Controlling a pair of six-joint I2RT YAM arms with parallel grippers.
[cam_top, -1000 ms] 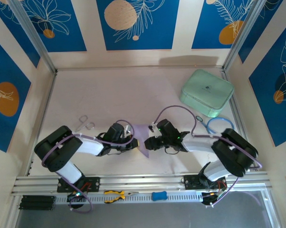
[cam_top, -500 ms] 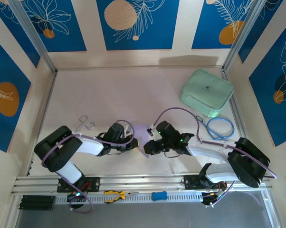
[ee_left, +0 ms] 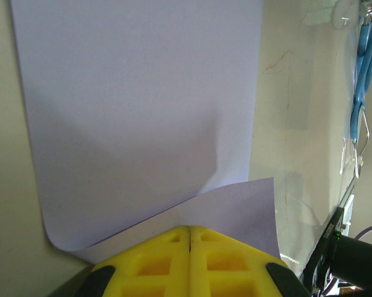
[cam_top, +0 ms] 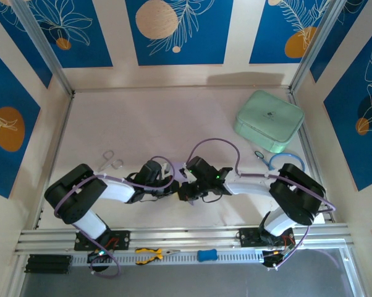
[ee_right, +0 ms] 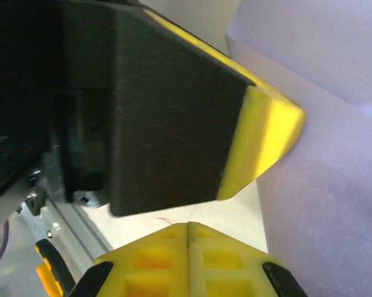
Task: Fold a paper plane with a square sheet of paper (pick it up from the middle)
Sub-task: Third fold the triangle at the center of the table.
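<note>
With both pincers clenched, the left gripper (ee_left: 190, 230) meets the sheet's (ee_left: 143, 93) folded corner, where the right gripper (ee_right: 187, 226) should press the crease flat without dragging.

Pale tabletop (cam_top: 143, 124); cream walls (cam_top: 236, 37) with blue floral panels (cam_top: 173, 31); aluminium frame rails (cam_top: 173, 234).

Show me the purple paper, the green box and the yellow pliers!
square sheet of paper (ee_left: 136, 93), left wrist view, on its flat middle.
mint-green case (cam_top: 269, 120), top external view, on the middle of its lid.
yellow-handled pliers (cam_top: 149, 254), top external view, on the handles.
</note>
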